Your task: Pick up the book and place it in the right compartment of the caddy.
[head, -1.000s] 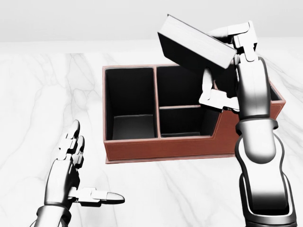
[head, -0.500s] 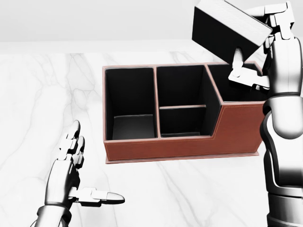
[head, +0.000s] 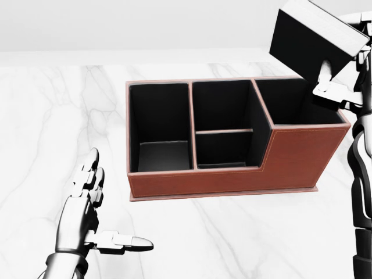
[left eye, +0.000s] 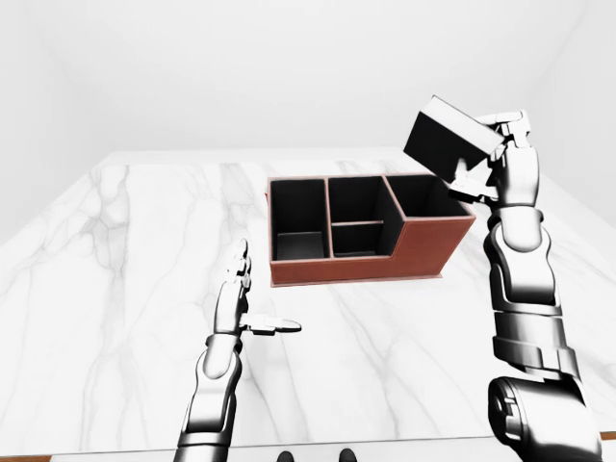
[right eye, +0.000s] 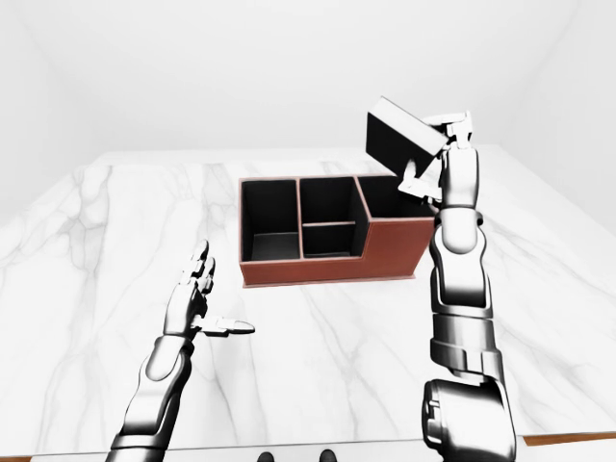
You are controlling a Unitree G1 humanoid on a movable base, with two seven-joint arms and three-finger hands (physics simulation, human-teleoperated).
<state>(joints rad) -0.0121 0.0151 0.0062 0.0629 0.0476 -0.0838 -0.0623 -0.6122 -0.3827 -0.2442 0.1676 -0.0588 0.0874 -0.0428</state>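
Observation:
The book (head: 313,39) is dark with a pale page edge. My right hand (head: 344,65) is shut on it and holds it tilted in the air, at the top right of the head view. It hangs over the right compartment (head: 296,106) of the red-brown caddy (head: 221,181), apart from its rim. The caddy has black insides, with a left compartment, a split middle one and a taller right one, all with nothing in them. My left hand (head: 113,210) is open and empty, low at the left, apart from the caddy.
The caddy stands on a white marble table (left eye: 125,269). The table's near edge (left eye: 404,445) runs along the bottom of the left-eye view. Plain white walls stand behind.
My right hand has carried the book to the right, from above the middle compartments to above the right compartment. The left hand and the caddy have not moved.

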